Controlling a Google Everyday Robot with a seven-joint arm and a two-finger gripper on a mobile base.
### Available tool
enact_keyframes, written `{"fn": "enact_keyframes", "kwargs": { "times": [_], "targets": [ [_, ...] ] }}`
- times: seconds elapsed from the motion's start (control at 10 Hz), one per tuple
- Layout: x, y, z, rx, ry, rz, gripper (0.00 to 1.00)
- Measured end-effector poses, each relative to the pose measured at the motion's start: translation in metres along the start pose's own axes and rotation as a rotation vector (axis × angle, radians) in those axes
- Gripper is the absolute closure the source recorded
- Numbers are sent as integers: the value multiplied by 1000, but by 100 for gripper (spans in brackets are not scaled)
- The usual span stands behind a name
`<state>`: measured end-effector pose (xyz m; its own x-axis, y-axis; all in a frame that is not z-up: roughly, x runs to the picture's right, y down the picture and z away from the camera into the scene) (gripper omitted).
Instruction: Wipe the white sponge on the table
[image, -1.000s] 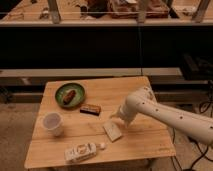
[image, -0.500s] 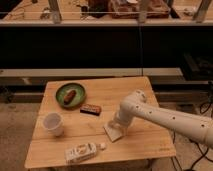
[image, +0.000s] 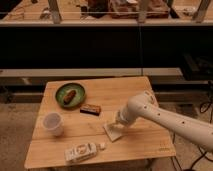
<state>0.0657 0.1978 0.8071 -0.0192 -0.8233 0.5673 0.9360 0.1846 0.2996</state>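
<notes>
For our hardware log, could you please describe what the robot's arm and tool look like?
The arm is smooth, off-white and tube-shaped, with a bulbous rounded joint and small dark dots along its shell. No cables show on it. Its tool, also pale, is down at the white sponge on the table.

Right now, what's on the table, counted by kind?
White sponge: 1, tool over it
Green plate: 1
Brown food on plate: 1
Dark wrapped bar: 1
White cup: 1
White carton: 1
Total: 6
</notes>
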Motion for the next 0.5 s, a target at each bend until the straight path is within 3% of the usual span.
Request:
{"fn": "enact_keyframes", "kwargs": {
  "times": [0.1, 0.3, 0.4, 0.5],
  "targets": [
    [0, -2, 3, -41, 0, -61, 35],
    [7, -5, 19, -222, 20, -76, 35],
    [11, -10, 28, -294, 30, -91, 35],
    [14, -11, 33, -330, 39, -100, 35]
  ]
}}
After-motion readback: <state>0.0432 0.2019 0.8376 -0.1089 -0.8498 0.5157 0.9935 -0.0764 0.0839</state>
